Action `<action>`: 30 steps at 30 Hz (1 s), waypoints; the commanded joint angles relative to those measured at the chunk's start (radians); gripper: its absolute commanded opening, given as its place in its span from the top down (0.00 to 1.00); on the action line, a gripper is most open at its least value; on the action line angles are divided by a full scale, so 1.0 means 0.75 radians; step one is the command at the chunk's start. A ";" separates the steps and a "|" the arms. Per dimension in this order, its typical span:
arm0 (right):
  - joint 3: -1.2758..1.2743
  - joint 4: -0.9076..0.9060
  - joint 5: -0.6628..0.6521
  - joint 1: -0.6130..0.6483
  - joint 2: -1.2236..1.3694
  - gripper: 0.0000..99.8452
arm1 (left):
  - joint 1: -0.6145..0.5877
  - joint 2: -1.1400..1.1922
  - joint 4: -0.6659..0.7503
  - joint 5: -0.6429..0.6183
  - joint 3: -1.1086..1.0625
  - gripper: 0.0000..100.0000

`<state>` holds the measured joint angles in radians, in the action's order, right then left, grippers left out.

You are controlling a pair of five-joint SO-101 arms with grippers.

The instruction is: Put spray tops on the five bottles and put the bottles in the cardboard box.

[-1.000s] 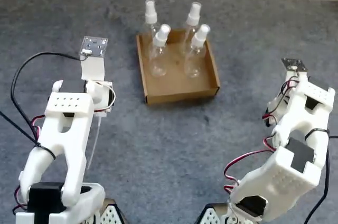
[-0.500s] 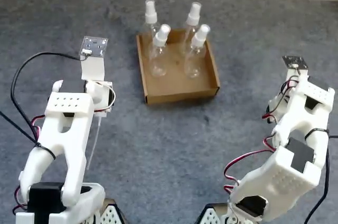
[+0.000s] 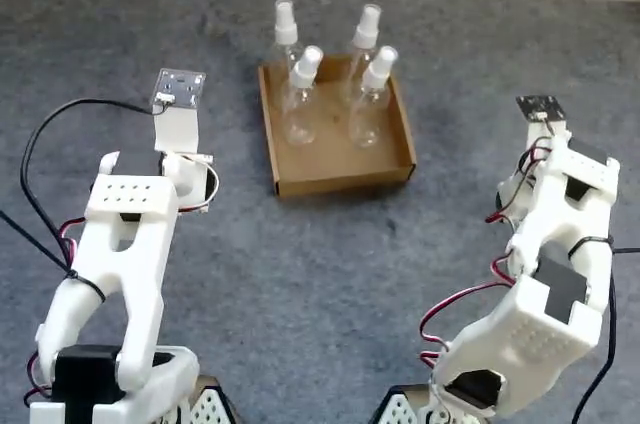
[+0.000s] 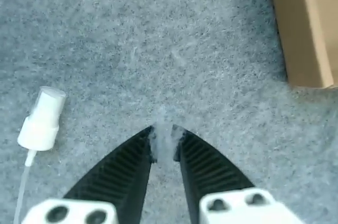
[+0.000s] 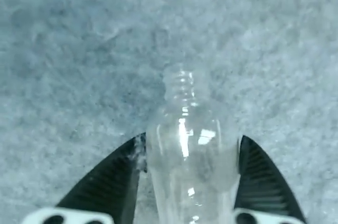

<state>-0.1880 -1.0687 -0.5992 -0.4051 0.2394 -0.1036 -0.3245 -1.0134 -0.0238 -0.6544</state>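
Right hand (image 5: 190,142): part open around a bottle, one black finger on each side of its body; it sits by the right edge of the surface.
Bottle (image 5: 185,150): clear, with a bare threaded neck and no top, pointing away from the hand over the grey surface.
Left hand (image 4: 165,134): fingers drawn almost together, only a narrow gap at the tips; I cannot tell whether anything is pinched there. It hangs low over the left half of the surface.
Spray top (image 4: 42,118): white, lying on its side on the surface beside the left hand and apart from it, with its thin tube trailing back towards the arm.
Box (image 3: 400,159): brown cardboard, open at the top, in the middle of the surface towards the far edge.
Capped bottles (image 3: 300,94): four clear ones with white spray tops stand upright in the box, two in front and two behind.
Surface (image 3: 330,264): covered in grey carpet.
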 commanded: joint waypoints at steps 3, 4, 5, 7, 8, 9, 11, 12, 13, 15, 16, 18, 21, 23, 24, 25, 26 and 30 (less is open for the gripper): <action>0.066 -0.001 -0.018 0.001 -0.011 0.80 | -0.171 -0.038 0.010 0.198 0.111 0.99; 0.066 -0.017 -0.025 -0.007 -0.011 0.80 | -0.247 -0.024 0.010 0.262 0.148 0.99; 0.069 -0.030 -0.025 -0.013 -0.011 0.80 | -0.324 -0.001 0.010 0.325 0.193 0.98; 0.071 -0.046 -0.025 -0.017 -0.011 0.80 | -0.449 0.075 0.008 0.477 0.316 0.93; 0.071 -0.048 -0.025 -0.017 -0.011 0.80 | -0.494 0.132 -0.010 0.583 0.375 0.91; 0.071 -0.052 -0.025 -0.015 -0.011 0.80 | -0.510 0.197 -0.047 0.706 0.439 0.89; 0.066 -0.052 -0.025 -0.013 -0.011 0.80 | -0.517 0.345 -0.155 0.890 0.574 0.89; 0.066 -0.052 -0.025 -0.011 -0.011 0.80 | -0.517 0.422 -0.213 0.935 0.647 0.89; 0.066 -0.052 -0.025 -0.011 -0.011 0.80 | -0.510 0.496 -0.260 0.953 0.725 0.89; 0.064 -0.052 -0.025 -0.011 -0.011 0.80 | -0.506 0.639 -0.325 0.957 0.881 0.88; 0.064 -0.052 -0.025 -0.011 -0.011 0.80 | -0.502 0.705 -0.344 0.957 0.950 0.88; 0.064 -0.054 -0.025 -0.013 -0.011 0.80 | -0.486 0.821 -0.364 0.980 1.057 0.88; 0.064 -0.054 -0.025 -0.017 -0.011 0.80 | -0.465 0.956 -0.397 1.041 1.132 0.89; 0.064 -0.054 -0.025 -0.017 -0.011 0.80 | -0.472 1.024 -0.403 1.049 1.145 0.89; 0.064 -0.054 -0.025 -0.017 -0.011 0.80 | -0.482 1.048 -0.401 1.052 1.145 0.89; 0.064 -0.054 -0.025 -0.015 -0.011 0.80 | -0.488 1.075 -0.399 1.052 1.147 0.89; 0.064 -0.054 -0.025 -0.015 -0.011 0.80 | -0.494 1.096 -0.399 1.052 1.141 0.89; 0.064 -0.054 -0.025 -0.013 -0.011 0.80 | -0.492 1.171 -0.399 1.054 1.141 0.89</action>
<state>-0.1880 -1.0978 -0.6084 -0.4051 0.2394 -0.4810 0.5301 -1.3050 0.7557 0.1603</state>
